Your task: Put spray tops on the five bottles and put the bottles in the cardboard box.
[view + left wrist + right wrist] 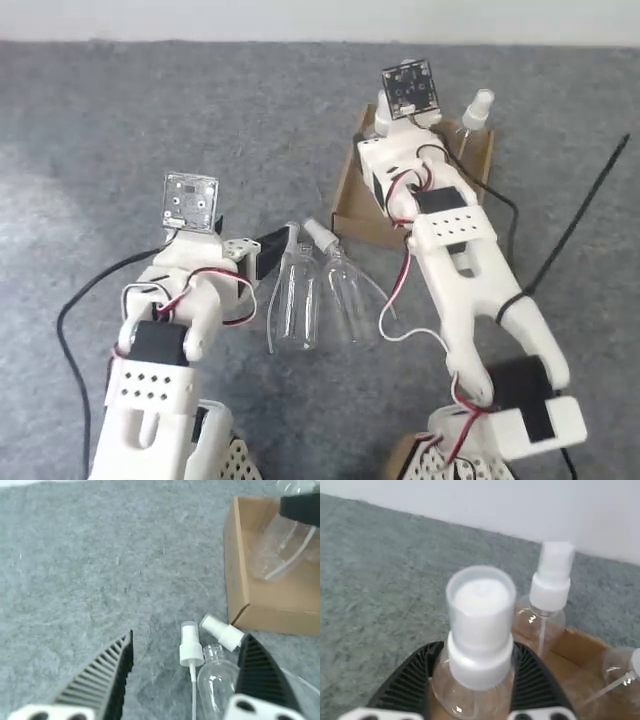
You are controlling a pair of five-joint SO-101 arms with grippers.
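right gripper (480,680) grasping capped bottle (480,630) over cardboard box (345,200), upper right.
set it upright beside the standing bottle (476,112) before you let go; left gripper (187,645) released.

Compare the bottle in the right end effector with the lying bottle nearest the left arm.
The held bottle is upright at the cardboard box; the lying bottle is flat on the grey mat. The right end effector grips the held bottle; nothing grips the lying bottle. Both are clear plastic.

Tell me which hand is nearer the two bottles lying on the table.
Left. The left hand sits open at their spray tops; the right hand holds another bottle over the box.
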